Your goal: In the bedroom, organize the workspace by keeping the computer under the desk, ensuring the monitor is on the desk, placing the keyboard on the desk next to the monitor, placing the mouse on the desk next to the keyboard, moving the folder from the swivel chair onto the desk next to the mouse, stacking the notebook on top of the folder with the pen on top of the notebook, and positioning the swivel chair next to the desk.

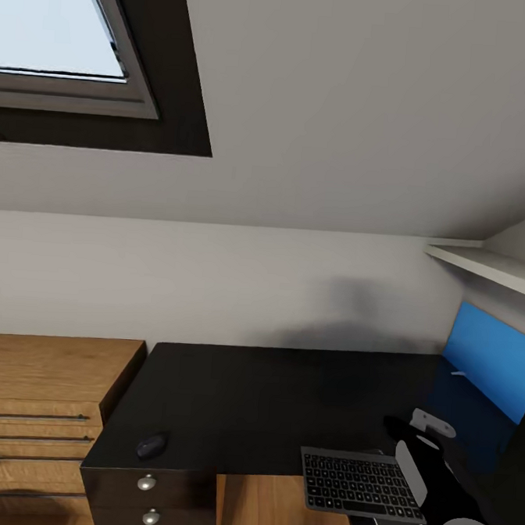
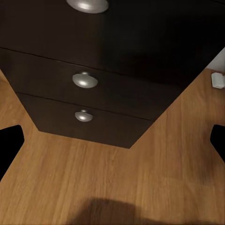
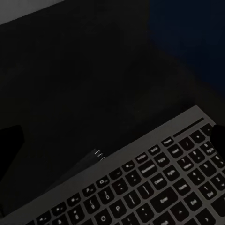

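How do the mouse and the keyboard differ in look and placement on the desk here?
The mouse is small and oval; the keyboard is wide and flat with rows of keys. The mouse lies above the drawer unit; the keyboard overhangs the desk front, near the right arm. The mouse is dark grey; the keyboard is grey with dark keys.

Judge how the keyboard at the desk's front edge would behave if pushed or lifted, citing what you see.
The keyboard looks thin, flat and rigid, so it would likely slide as one piece rather than flex. Part of it seems to overhang the desk edge, so a forward nudge might tip it off. It seems to rest partly on a spiral-bound notebook, so it may rock.
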Robot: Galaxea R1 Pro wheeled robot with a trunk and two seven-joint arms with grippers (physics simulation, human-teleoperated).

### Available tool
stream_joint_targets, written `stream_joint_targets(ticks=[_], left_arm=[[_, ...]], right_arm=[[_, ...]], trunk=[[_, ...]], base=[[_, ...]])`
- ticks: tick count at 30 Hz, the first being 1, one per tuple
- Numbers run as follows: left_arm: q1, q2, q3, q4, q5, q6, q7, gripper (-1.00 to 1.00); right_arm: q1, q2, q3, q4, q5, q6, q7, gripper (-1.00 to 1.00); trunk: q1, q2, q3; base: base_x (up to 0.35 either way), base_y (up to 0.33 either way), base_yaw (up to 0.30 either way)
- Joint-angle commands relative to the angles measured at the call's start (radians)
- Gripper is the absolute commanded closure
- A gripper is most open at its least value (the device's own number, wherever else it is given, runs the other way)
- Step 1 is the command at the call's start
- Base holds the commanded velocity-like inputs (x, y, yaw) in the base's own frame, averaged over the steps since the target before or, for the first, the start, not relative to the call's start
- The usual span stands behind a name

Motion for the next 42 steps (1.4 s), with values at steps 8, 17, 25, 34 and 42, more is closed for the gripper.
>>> stream_joint_targets(ticks=[8,17,25,34,42], left_arm=[[0.000,-0.001,0.004,0.001,0.001,-0.003,-0.002,-1.00],[0.000,-0.001,0.004,0.001,0.001,-0.003,-0.003,-1.00],[-0.001,-0.001,0.004,0.001,0.001,-0.003,-0.003,-1.00],[0.000,-0.001,0.004,0.001,0.001,-0.003,-0.003,-1.00],[0.000,-0.001,0.004,0.001,0.001,-0.003,-0.002,-1.00]], right_arm=[[0.000,-0.001,0.001,-0.002,-0.007,0.004,-0.006,-1.00],[0.000,-0.009,-0.002,0.002,-0.005,0.030,-0.009,-1.00],[0.000,-0.056,-0.007,0.002,-0.012,0.164,-0.005,-1.00],[0.000,-0.083,-0.006,0.005,-0.007,0.180,0.022,-1.00],[0.000,-0.112,-0.004,0.007,-0.004,0.167,0.047,-1.00]], trunk=[[0.000,-0.001,0.000],[0.000,-0.001,0.000],[0.000,-0.001,0.000],[0.000,-0.001,0.000],[0.000,-0.001,0.000]], base=[[0.074,0.000,0.000],[0.198,0.000,0.000],[0.009,0.000,0.000],[0.000,0.000,0.000],[0.000,0.000,0.000]])
